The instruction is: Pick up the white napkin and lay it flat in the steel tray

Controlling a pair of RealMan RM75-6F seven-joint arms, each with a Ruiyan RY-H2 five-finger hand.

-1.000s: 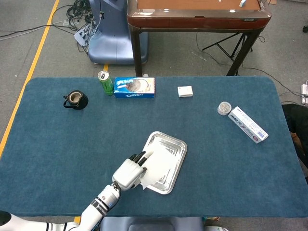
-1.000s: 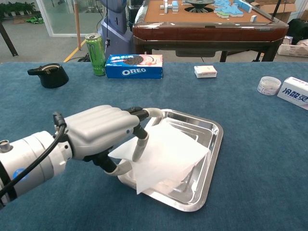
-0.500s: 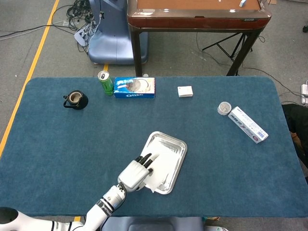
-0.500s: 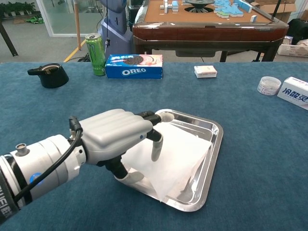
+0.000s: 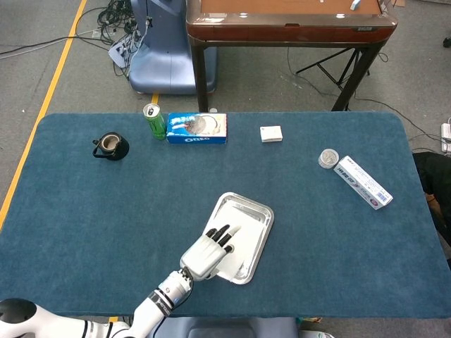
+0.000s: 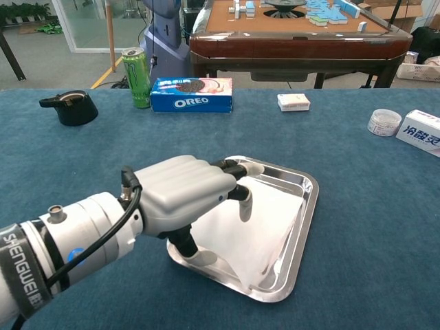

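The left hand [image 6: 182,196] hovers low over the near-left corner of the steel tray [image 6: 308,189] on the desk [image 5: 84,211], and the white napkin [image 6: 265,230] lies inside the tray directly under the fingers [image 6: 244,205], spreading right. Whether they pinch it, I cannot tell.

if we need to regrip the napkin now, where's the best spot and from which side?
Probably the near corner of the white napkin, which lies toward the steel tray's front rim. The sheet lies nearly flat, so only an edge gives the fingers purchase. Come from above on the robot's side, pinching thumb to finger. The left hand covers the left part, so that edge is hidden.
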